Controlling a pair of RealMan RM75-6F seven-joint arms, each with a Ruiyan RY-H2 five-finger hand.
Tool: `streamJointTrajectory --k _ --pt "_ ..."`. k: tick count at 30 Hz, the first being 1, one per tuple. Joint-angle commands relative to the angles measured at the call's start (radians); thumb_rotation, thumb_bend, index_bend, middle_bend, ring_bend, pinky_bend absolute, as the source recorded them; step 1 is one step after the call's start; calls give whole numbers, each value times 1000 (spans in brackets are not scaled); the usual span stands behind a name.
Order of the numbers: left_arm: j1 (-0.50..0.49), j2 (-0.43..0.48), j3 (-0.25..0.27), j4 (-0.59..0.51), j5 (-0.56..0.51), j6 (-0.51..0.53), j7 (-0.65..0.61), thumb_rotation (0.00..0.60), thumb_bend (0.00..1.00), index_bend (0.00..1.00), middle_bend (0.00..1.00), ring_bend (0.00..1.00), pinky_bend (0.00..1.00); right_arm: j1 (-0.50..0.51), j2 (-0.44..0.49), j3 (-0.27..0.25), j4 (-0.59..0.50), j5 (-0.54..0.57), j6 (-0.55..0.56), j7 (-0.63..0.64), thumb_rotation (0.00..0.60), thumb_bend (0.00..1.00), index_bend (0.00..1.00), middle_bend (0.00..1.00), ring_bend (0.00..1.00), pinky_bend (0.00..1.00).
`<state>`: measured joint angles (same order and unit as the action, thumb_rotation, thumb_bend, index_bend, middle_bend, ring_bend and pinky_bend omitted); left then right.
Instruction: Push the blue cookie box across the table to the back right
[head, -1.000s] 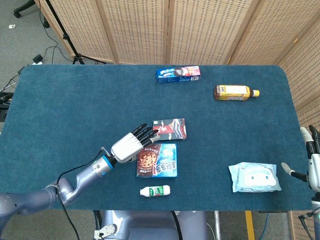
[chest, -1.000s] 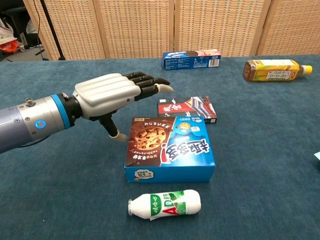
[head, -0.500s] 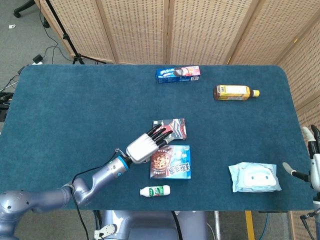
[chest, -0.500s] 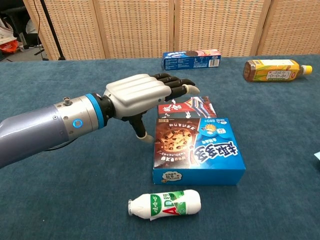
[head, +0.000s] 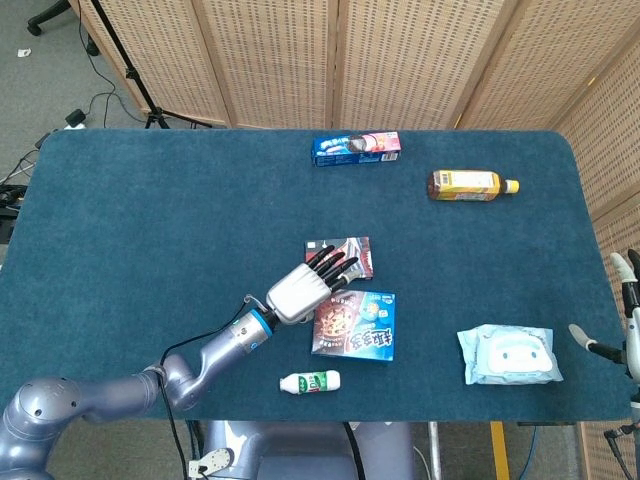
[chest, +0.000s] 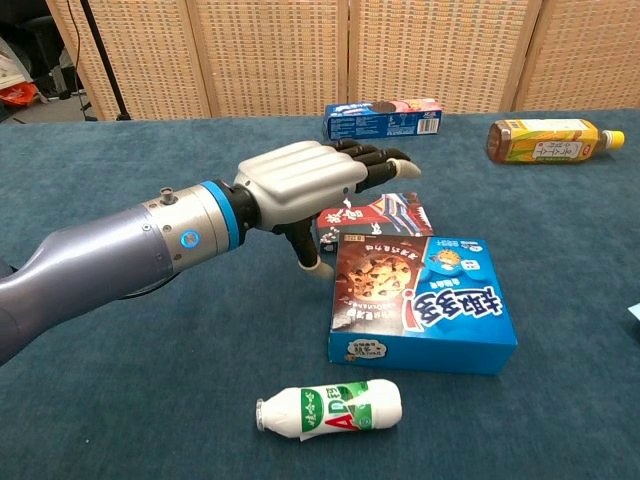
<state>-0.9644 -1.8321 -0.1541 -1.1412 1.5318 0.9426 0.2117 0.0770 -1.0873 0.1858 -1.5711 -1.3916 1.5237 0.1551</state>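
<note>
The blue cookie box (head: 355, 326) (chest: 424, 299) lies flat on the teal table, right of centre near the front. My left hand (head: 308, 284) (chest: 310, 178) hovers at the box's left edge with fingers stretched out together; its thumb (chest: 308, 252) hangs down against the box's left side. It holds nothing. My right hand (head: 628, 315) shows only partly at the right edge of the head view, fingers apart and empty; the chest view does not show it.
A small dark snack box (head: 345, 255) (chest: 378, 215) lies just behind the cookie box, under my fingers. A white drink bottle (head: 310, 381) (chest: 330, 408) lies in front. A wipes pack (head: 508, 353) sits right, a yellow bottle (head: 470, 184) and long biscuit box (head: 356, 146) at the back.
My left hand has swept to the right, and the cookie box has slid right with it, turning slightly. The small dark box and the other things have stayed put.
</note>
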Motion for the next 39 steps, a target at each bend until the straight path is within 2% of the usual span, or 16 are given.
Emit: streamJointTrajectory --k 1,10,14,19,22,25,33,35,37,39 --pt "20 66 9 -74 15 35 -33 600 99 0 0 0 0 -1 0 -1 1 0 0 0 600 0 0 0 0 0" --pt "127 355 30 -340 -7 124 -1 600 101 0 0 0 0 2 -7 -9 -1 -14 0 -19 600 0 0 0 0 0" --pt "212 523 50 -441 -37 184 -25 600 119 0 0 0 0 13 -10 -19 -9 -36 -12 -41 600 0 0 0 0 0" --pt "329 689 95 -515 -45 275 -94 600 125 0 0 0 0 48 -7 -23 -27 -90 -28 -64 600 0 0 0 0 0" --pt "375 735 108 -539 -55 313 -118 600 125 0 0 0 0 67 0 -24 -35 -113 -44 -69 600 0 0 0 0 0" --pt "449 797 127 -580 -83 370 -140 600 125 0 0 0 0 112 22 -29 -46 -169 -84 -54 600 0 0 0 0 0" --pt "637 931 191 -690 -175 466 -220 600 145 0 0 0 0 320 135 -64 -53 -450 -232 137 600 21 0 0 0 0" --pt "677 945 197 -698 -186 491 -258 600 171 0 0 0 0 382 136 -59 -53 -517 -252 144 600 218 2 0 0 0" --pt "703 951 198 -693 -182 512 -288 600 190 0 0 0 0 432 133 -58 -57 -551 -289 142 600 646 16 0 0 0" --pt "726 951 197 -682 -179 529 -315 600 197 0 0 0 0 487 124 -53 -70 -579 -333 135 600 921 43 0 0 0"
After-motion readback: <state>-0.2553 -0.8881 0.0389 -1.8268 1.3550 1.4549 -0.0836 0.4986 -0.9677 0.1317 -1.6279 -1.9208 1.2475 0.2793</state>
